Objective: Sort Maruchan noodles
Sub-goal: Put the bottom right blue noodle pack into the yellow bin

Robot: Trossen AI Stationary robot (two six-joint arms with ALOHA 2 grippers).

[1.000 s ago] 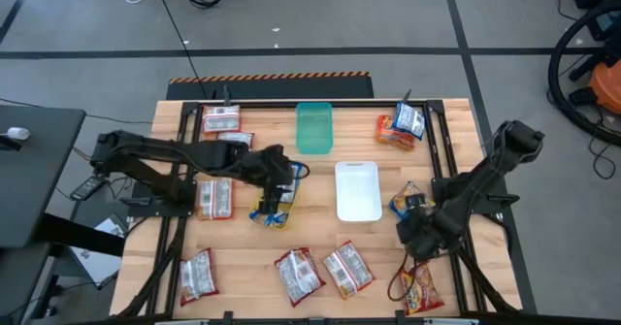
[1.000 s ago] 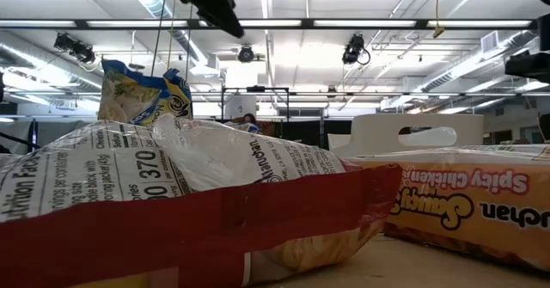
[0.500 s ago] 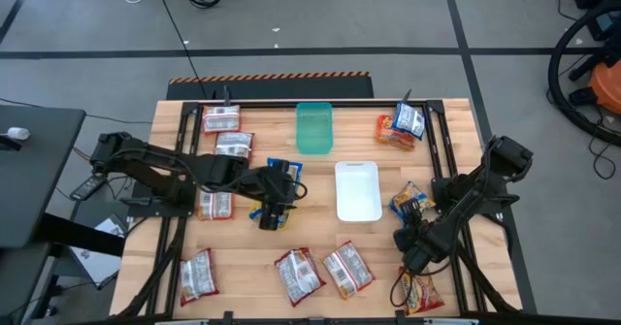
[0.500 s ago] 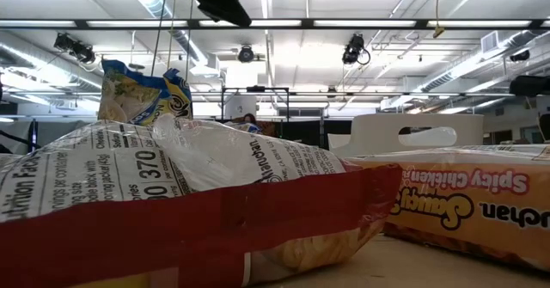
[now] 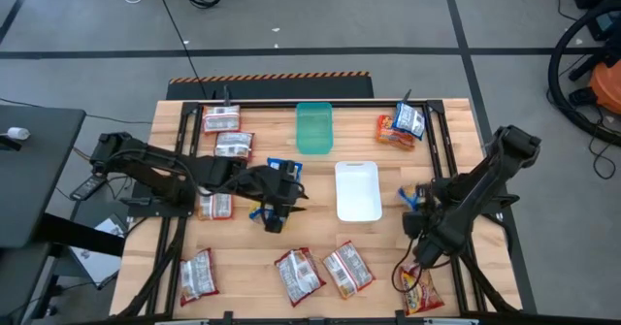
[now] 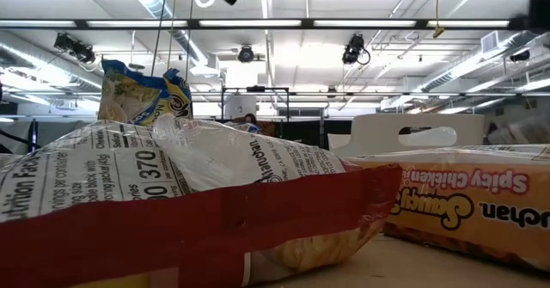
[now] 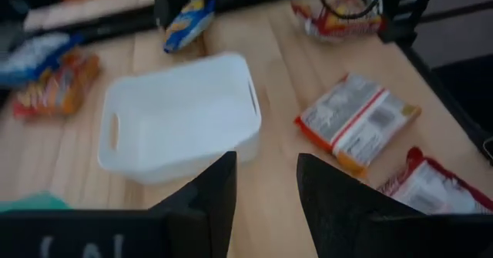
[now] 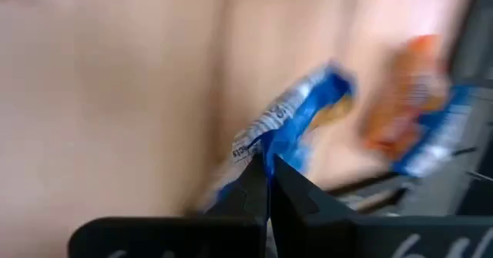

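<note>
Right hand [image 8: 267, 182] is pinched fully shut on the corner seam of a blue-and-yellow Maruchan packet [image 8: 289, 127], holding it at the right side of the tabletop [image 5: 383, 247], just beside the white tray [image 5: 357, 191]. In the high view this hand [image 5: 423, 202] sits between that tray and the right frame rail, with only a sliver of blue showing at its tips.

Left hand [image 5: 276, 197] is over the middle of the tabletop, just left of the white tray, with another blue-and-yellow packet [image 5: 281, 169] at its tips. Its fingers [image 7: 209, 192] stand partly apart, and no packet shows between them in its wrist view, so it grips nothing.

For the right hand's carry, the grip is thin: a fingertip pinch on crinkly film can slip or let the packet swing. A slow, level move seems wise, letting the packet settle flat where it is bound before opening.

From the right wrist view the held packet's long axis runs away from the fingers, toward the orange packet [image 8: 402, 100] beyond. Other packets lie flat on the wood, including silvery-red ones [image 5: 296, 274] near the front edge and an orange one [image 5: 419, 288] at the front right corner.
</note>
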